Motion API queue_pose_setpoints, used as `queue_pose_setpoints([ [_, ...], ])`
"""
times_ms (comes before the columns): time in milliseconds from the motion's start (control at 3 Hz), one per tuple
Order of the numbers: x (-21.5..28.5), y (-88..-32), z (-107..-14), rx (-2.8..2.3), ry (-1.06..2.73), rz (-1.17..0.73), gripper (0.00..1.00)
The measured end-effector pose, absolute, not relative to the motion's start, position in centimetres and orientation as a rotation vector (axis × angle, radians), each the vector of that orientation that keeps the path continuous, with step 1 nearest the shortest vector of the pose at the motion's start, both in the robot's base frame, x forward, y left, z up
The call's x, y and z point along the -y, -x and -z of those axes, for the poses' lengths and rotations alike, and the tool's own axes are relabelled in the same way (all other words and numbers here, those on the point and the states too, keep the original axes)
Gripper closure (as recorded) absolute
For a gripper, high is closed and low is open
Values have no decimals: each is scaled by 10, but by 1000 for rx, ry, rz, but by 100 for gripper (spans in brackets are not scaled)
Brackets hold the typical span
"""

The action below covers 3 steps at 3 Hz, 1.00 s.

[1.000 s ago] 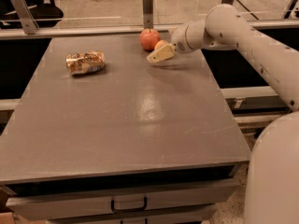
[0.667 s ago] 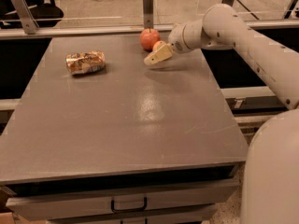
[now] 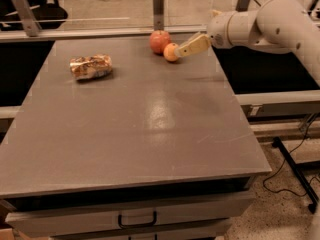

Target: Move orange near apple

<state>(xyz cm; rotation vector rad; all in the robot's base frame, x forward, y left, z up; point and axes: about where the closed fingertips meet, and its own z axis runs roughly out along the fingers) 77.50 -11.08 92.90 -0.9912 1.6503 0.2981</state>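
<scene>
Change from the earlier views: my fingers (image 3: 195,46) have drawn back rightward above the tabletop's (image 3: 150,129) far edge. The orange (image 3: 171,52), formerly hidden by them, now shows in full at their tips, just beside the apple (image 3: 160,41).

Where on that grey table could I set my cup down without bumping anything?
The whole near half of the table is bare, from the front edge up to the wrapped snack packet at left. The far edge is crowded: the apple, the orange close beside it, and the gripper at the orange.
</scene>
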Motion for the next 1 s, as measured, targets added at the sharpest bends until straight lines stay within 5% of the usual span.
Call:
queue_pose_setpoints([
  [667, 233, -673, -1029, -1492, 1012, -266, 0],
  [1000, 231, -665, -1027, -1494, 1037, -287, 0],
])
